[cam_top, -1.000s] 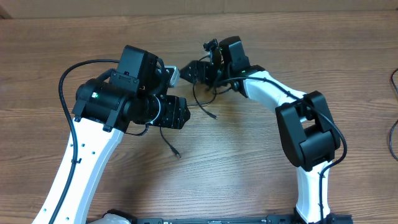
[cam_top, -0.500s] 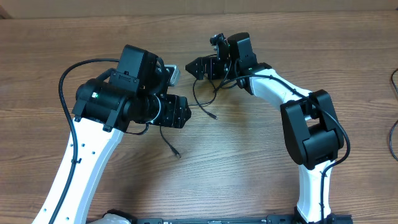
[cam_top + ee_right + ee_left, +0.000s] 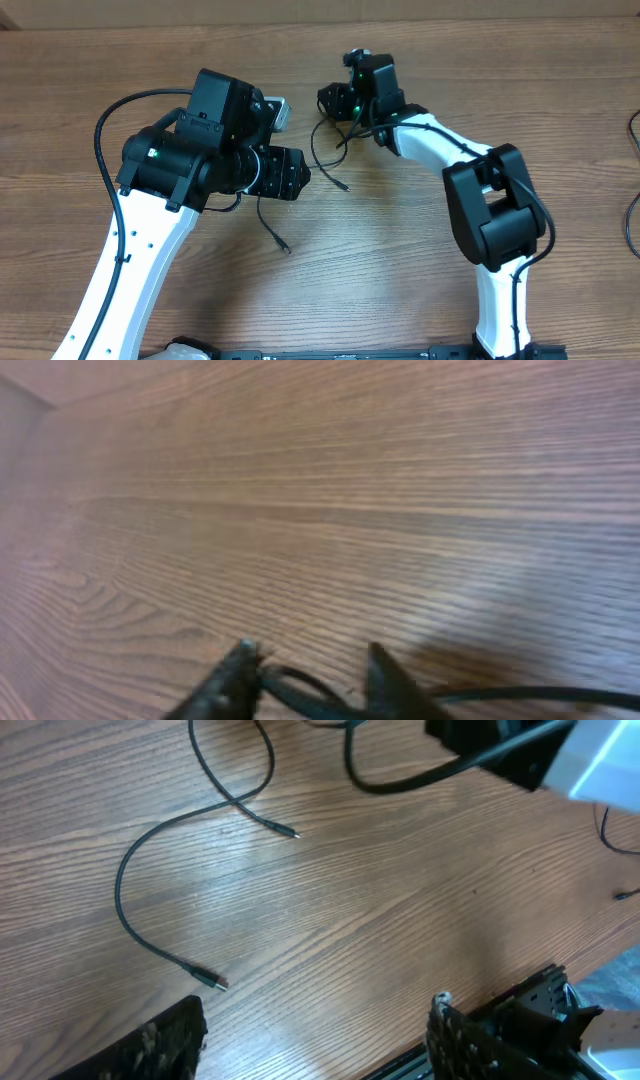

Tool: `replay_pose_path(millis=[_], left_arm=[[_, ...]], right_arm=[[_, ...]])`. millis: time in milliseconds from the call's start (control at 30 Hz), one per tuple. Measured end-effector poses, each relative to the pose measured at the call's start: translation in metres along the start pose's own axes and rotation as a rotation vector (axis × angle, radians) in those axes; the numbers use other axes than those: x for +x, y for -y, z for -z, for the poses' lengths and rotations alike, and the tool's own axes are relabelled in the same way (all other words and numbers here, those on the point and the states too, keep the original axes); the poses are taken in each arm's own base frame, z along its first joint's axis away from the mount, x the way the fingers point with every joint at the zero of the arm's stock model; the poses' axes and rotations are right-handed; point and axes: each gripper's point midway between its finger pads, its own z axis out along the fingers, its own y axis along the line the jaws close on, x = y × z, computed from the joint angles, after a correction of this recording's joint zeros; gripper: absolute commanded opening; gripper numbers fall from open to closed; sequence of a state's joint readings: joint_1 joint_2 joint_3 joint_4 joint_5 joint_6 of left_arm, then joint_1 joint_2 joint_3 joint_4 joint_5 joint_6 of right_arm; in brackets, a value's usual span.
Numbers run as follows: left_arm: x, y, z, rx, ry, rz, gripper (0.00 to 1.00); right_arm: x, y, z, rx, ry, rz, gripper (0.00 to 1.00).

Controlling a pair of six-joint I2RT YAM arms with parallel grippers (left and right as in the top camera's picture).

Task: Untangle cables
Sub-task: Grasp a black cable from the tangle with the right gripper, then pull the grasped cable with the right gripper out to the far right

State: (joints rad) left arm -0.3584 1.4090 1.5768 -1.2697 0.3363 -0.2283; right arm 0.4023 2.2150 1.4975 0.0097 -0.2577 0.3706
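Hovering over the table [image 3: 420, 910], your left gripper [image 3: 315, 1025] spread wide and empty, your right gripper [image 3: 310, 672] straddling one strand, clamped or not you cannot tell, the cable [image 3: 119, 898] lying loose on the wood between the two.

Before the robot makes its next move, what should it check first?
1. Left jaws open, nothing between them: ok.
2. Thin black cable with a small plug tip lying loose on the brown wooden table: ok.
3. It is free of the second thin black cable: ok, it only crosses itself.
4. Right jaws truly pinching the black strand between them: cannot tell.
5. Left arm and right arm apart in the overhead view: ok.
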Motion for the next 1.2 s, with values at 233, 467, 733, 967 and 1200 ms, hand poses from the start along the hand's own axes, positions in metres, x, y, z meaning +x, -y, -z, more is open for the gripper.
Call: replay_pose_path(millis=[233, 467, 733, 967, 1200], left_arm=[[0.002, -0.001, 0.0, -0.002, -0.009, 0.003, 0.71], [0.01, -0.002, 0.0, -0.01, -0.041, 0.014, 0.7], [0.01, -0.002, 0.0, -0.009, -0.041, -0.005, 0.7], [0.01, -0.002, 0.0, -0.009, -0.04, -0.008, 0.71], [0.011, -0.002, 0.0, -0.009, -0.043, -0.007, 0.71]], right_arm=[[0.01, -0.022, -0.009, -0.027, 0.001, 0.014, 0.04], [-0.004, -0.008, -0.005, -0.016, 0.038, -0.09, 0.04], [-0.044, 0.055, 0.02, -0.009, 0.101, -0.223, 0.04], [-0.09, 0.132, 0.083, 0.035, 0.177, -0.335, 0.04], [-0.117, 0.235, 0.2, 0.18, 0.253, -0.383, 0.04]])
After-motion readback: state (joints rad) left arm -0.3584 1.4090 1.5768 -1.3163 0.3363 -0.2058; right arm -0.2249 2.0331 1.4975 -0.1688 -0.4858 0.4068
